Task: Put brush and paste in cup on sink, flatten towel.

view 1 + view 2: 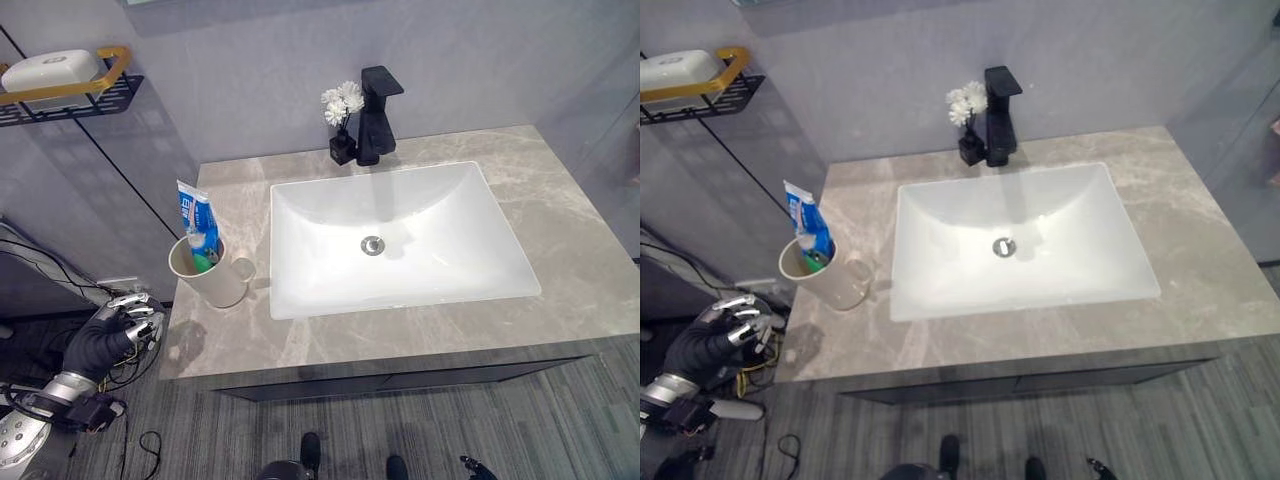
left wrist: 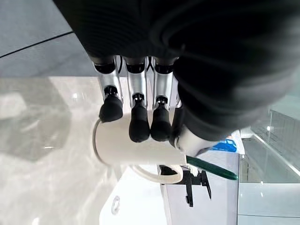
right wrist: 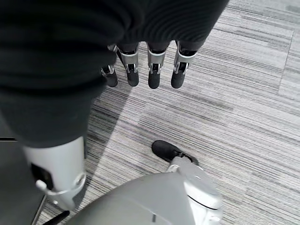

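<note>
Nearest you, your left hand (image 1: 105, 338) hangs off the bench's front-left corner, out over the floor (image 1: 480, 420), just short of the bench's left edge. The fingers (image 2: 139, 123) are curled nearly shut, holding nothing; in the left wrist view the cup shows just past the dark tips, but in the eye views the hand is clearly apart from it. Your right hand (image 3: 140, 56) is down low over the striped floor, fingers hanging loose with nothing in them.

Moving up onto the bench (image 1: 580, 240), the cream cup (image 1: 215, 275) stands upright near the left edge, between that edge and the sink, with its handle turned toward the sink. The blue-and-white paste (image 1: 198, 222) tube stands in it, sticking well up above the rim and leaning slightly. The green brush (image 1: 203, 263) is in there too, right beside the tube; you can only see a bit of it at the rim.

The white sink (image 1: 440, 270) sits in the middle of the bench with its drain (image 1: 372, 245) in the centre.

At the back edge, the black faucet (image 1: 376, 115) stands behind the sink, and a small black vase of white flowers (image 1: 343, 105) sits just beside it on its left.

Furthest off, a wall shelf (image 1: 95, 95) with a gold rail hangs past the bench's back-left corner, carrying a white soap dish (image 1: 50, 72).
</note>
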Controlling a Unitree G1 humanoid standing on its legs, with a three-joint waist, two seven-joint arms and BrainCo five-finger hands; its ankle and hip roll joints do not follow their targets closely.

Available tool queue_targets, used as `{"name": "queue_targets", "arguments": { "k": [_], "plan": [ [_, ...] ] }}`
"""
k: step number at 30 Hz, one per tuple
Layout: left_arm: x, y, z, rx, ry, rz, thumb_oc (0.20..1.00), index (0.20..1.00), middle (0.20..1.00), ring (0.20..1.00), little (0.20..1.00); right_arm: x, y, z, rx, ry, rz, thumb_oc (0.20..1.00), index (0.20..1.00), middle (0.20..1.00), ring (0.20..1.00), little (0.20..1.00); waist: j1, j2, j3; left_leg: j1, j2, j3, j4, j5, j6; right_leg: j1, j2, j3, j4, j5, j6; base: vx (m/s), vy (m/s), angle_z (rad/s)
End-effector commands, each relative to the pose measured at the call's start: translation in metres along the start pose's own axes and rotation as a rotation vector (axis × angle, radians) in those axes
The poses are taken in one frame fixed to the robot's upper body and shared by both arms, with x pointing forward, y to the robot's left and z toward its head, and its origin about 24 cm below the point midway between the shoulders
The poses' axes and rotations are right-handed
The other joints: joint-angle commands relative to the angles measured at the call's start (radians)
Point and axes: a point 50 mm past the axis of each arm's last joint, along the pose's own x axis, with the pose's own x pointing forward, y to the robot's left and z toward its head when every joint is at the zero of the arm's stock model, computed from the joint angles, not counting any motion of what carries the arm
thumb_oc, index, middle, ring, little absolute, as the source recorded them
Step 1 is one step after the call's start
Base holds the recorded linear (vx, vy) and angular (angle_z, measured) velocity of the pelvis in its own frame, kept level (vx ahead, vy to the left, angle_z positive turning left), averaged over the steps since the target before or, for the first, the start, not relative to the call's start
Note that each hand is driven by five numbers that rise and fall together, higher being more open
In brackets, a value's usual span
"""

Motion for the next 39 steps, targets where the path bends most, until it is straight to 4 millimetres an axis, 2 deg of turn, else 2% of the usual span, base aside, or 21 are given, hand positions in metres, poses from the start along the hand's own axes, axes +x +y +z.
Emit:
{"name": "queue_targets", "arguments": {
  "k": [1, 8, 13, 24, 27, 32, 39],
  "plan": [
    [0.007, -0.002, 0.008, -0.009, -0.018, -0.064, 0.200, 0.200, 0.200, 0.200, 0.200, 0.003, -0.012, 0.010, -0.041, -0.034, -0.039, 1.000, 1.000, 1.000, 1.000, 1.000, -0.011, -0.006, 0.003, -0.106, 0.036, -0.036, 0.028, 0.082, -0.024, 0.048, 0.013, -0.031, 0.076, -0.015, 0.007, 0.00, -0.041, 0.18],
    [0.008, -0.015, -0.005, -0.024, 0.123, -0.224, 0.200, 0.200, 0.200, 0.200, 0.200, 0.005, -0.013, 0.012, -0.004, -0.024, -0.051, 1.000, 1.000, 1.000, 1.000, 1.000, -0.029, 0.011, -0.018, -0.069, 0.036, -0.028, 0.007, 0.079, -0.024, 0.063, 0.016, -0.026, 0.077, -0.017, 0.007, 0.01, -0.007, 0.03],
    [0.008, -0.018, -0.016, -0.030, 0.167, -0.237, 0.200, 0.200, 0.200, 0.200, 0.200, 0.005, -0.008, 0.014, -0.026, -0.036, -0.028, 1.000, 1.000, 1.000, 1.000, 1.000, -0.039, 0.016, -0.024, -0.052, 0.035, -0.023, -0.003, 0.076, -0.024, 0.067, 0.015, -0.023, 0.072, -0.016, 0.008, 0.00, -0.005, -0.03],
    [0.009, -0.026, -0.044, -0.067, 0.244, -0.231, 0.200, 0.200, 0.200, 0.200, 0.200, 0.000, -0.002, -0.008, -0.024, 0.048, -0.019, 1.000, 1.000, 1.000, 1.000, 1.000, -0.067, 0.023, -0.030, -0.021, 0.026, -0.009, -0.039, 0.075, -0.021, 0.079, 0.011, -0.015, 0.056, -0.013, 0.009, 0.00, 0.000, 0.00],
    [0.011, -0.028, -0.049, -0.078, 0.249, -0.221, 0.200, 0.200, 0.200, 0.200, 0.200, 0.000, -0.001, -0.009, -0.014, 0.053, -0.019, 1.000, 1.000, 1.000, 1.000, 1.000, -0.074, 0.023, -0.031, -0.015, 0.023, -0.007, -0.049, 0.075, -0.020, 0.078, 0.008, -0.012, 0.055, -0.011, 0.010, 0.00, 0.000, 0.00],
    [0.015, -0.029, -0.055, -0.090, 0.245, -0.208, 0.200, 0.200, 0.200, 0.200, 0.200, 0.000, 0.000, -0.006, -0.001, 0.039, -0.018, 1.000, 1.000, 1.000, 1.000, 1.000, -0.086, 0.020, -0.034, -0.006, 0.019, 0.002, -0.060, 0.070, -0.017, 0.075, 0.003, -0.005, 0.051, -0.008, 0.013, 0.02, 0.010, -0.01],
    [0.022, -0.028, -0.051, -0.082, 0.204, -0.184, 0.200, 0.200, 0.200, 0.200, 0.200, -0.001, 0.006, -0.008, -0.003, 0.047, -0.004, 1.000, 1.000, 1.000, 1.000, 1.000, -0.090, 0.013, -0.041, 0.000, 0.020, 0.008, -0.066, 0.067, -0.015, 0.076, 0.000, 0.001, 0.043, -0.001, 0.017, 0.02, 0.004, 0.00]
  ]
}}
